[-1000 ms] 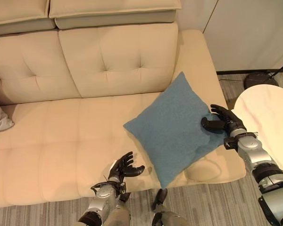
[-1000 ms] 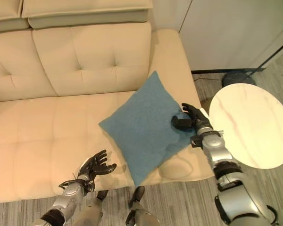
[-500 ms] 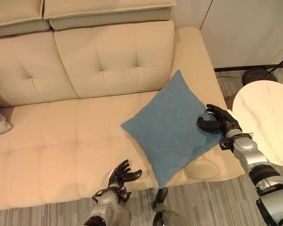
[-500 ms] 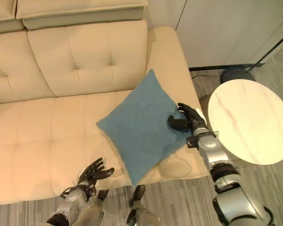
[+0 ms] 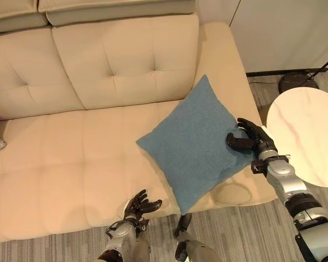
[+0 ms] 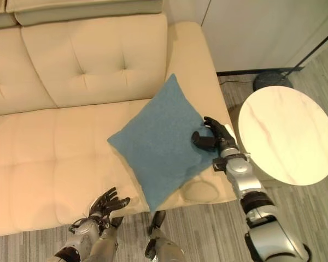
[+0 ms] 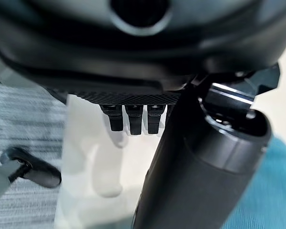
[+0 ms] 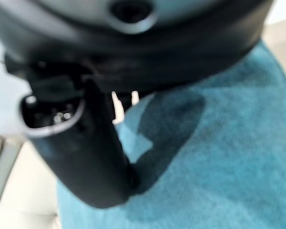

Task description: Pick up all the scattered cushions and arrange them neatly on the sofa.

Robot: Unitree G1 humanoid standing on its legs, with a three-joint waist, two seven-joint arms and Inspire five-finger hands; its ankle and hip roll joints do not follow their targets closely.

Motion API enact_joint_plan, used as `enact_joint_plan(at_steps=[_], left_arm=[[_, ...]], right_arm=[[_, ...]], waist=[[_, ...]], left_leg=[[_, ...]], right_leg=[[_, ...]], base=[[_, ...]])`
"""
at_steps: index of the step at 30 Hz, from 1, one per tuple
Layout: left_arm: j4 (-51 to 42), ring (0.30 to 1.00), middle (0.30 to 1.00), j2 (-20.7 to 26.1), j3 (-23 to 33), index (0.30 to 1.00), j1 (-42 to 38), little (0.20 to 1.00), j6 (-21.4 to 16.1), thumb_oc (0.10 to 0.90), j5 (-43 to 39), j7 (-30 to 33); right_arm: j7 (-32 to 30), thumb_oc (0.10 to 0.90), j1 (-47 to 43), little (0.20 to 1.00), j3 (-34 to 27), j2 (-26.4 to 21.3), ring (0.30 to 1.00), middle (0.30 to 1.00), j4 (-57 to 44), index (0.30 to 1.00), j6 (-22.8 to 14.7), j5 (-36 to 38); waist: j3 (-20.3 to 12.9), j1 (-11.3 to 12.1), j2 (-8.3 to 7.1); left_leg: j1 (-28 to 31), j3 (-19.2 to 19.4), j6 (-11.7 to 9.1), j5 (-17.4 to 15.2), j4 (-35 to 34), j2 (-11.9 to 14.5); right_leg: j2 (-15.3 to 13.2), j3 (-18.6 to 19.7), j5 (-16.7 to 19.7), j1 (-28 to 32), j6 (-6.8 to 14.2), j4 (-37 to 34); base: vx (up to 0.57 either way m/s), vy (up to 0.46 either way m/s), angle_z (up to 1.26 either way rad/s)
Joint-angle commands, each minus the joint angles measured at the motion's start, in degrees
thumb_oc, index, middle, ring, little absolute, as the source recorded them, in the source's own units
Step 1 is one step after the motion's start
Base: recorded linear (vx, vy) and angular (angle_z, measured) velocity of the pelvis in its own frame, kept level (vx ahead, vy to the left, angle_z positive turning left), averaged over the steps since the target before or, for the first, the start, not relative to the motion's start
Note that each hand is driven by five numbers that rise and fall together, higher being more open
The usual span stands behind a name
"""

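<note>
My right hand (image 5: 250,142) is open at the blue cushion's (image 5: 194,143) right corner at the sofa's (image 5: 71,164) right end, my left hand (image 5: 138,206) relaxed at the front edge; next, I'd square it against the backrest.

Cream, blue and marble before me

My dark right hand (image 5: 250,143) is open at a plain blue cushion (image 5: 194,143) on the tufted cream sofa (image 5: 71,147); at three o'clock, a veined cream table (image 5: 309,136).
</note>
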Motion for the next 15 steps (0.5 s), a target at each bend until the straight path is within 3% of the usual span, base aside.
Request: enact_joint_plan(at_steps=[1,15], left_arm=[[-1.7,0.9,0.9,-1.5,-1.7,0.9,-3.5,0.9,-2.6,0.8,-0.4,-0.8],[-2.2,0.9,0.9,-5.6,-2.9,0.9,-11.7,0.9,-3.7,0.8,-7.7,3.9]], right_arm=[[1.2,0.8,0.7,0.9,3.4,5.5,0.9,0.9,-5.4,0.9,-3.0,1.9],[-0.8,0.8,4.4,0.9,7.6,19.2,0.9,0.9,-10.5,0.9,-4.5,6.3]], waist=[[-2.0,0.8,-3.97],[-0.3,-0.6,-4.06]], left_leg=[[-2.6,4.8,1.1,2.3,-2.6,-3.3],[-3.2,5.6,1.5,2.4,-2.7,-3.2]], right_leg=[[-0.2,8.9,-6.9,0.1,2.0,1.5],[-0.2,10.8,-6.1,-1.2,2.2,1.6]], base=[[-0.01,0.002,-0.04],[-0.01,0.004,-0.07]])
